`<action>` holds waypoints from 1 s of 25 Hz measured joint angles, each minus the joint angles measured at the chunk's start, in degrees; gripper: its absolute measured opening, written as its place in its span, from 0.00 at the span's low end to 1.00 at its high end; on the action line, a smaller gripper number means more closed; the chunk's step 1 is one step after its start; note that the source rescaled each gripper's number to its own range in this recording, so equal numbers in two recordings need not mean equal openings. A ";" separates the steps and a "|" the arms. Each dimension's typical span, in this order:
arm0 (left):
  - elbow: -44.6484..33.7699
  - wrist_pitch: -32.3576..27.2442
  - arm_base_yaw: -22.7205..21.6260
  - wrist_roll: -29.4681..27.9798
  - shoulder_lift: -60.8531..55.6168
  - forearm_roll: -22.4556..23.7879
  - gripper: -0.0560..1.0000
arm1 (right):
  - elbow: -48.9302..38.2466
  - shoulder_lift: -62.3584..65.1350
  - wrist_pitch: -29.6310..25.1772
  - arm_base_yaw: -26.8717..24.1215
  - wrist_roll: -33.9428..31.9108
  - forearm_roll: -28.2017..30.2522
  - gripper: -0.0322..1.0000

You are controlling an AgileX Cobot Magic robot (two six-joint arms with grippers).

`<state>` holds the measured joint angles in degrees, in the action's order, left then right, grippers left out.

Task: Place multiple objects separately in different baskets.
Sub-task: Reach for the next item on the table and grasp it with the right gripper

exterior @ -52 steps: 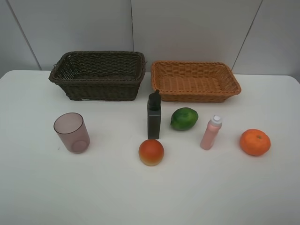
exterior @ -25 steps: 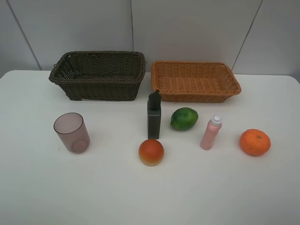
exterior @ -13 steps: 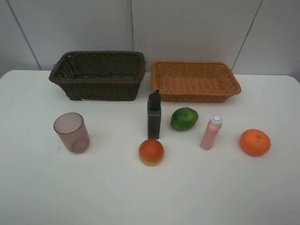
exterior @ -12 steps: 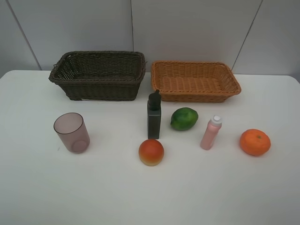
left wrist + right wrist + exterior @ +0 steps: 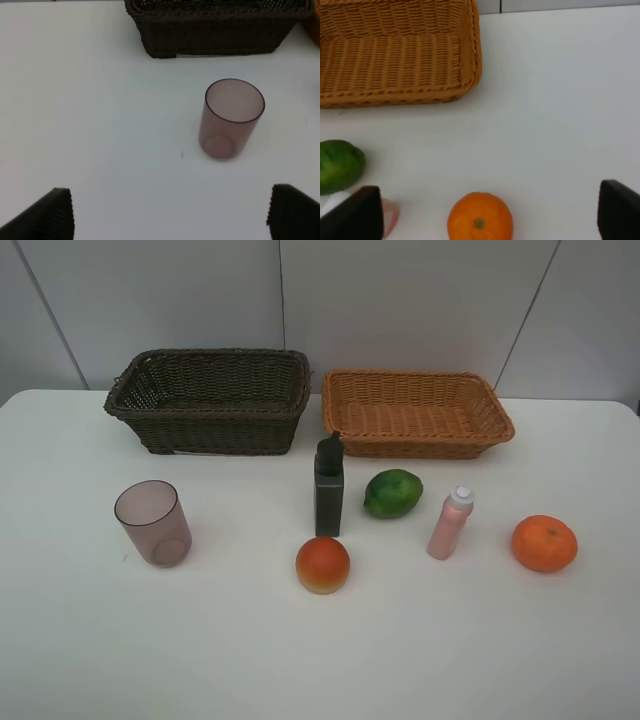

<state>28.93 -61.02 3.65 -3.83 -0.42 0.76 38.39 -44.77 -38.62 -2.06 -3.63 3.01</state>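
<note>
Gaping left tool (image 5: 172,215) (right tool (image 5: 487,212) too)

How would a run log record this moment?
dark brown wicker basket: empty | light orange-tan wicker basket: empty | left gripper: open | right gripper: open

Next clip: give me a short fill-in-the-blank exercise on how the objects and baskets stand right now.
1. The dark brown basket and the orange-tan basket are both ____.
2. The dark grey bottle stands ____ on the table.
3. The pink bottle, between the green fruit and the orange, has a ____ cap.
4. The mauve cup sits in front of the basket coloured ____.

Missing words: empty; upright; white; dark brown.
</note>
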 joint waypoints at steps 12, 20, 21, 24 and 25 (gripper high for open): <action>0.00 0.02 0.00 0.00 0.00 0.00 1.00 | 0.01 -16.66 8.76 1.68 0.00 -1.44 0.90; 0.00 0.02 0.00 0.00 0.00 0.00 1.00 | 4.00 -26.49 2.52 6.73 -0.36 -1.58 0.90; 0.00 0.02 0.00 0.00 0.00 0.00 1.00 | 5.00 -27.61 1.15 6.73 -0.78 -1.51 0.90; 0.00 0.02 0.00 0.00 0.00 0.00 1.00 | 7.71 -31.05 -3.03 7.08 -1.28 -1.24 0.90; 0.00 0.02 0.00 0.00 0.00 0.00 1.00 | 8.23 -32.21 -4.13 7.58 -1.27 -0.92 0.90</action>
<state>28.93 -61.00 3.65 -3.83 -0.42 0.76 46.62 -76.98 -42.76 5.52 -4.90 2.09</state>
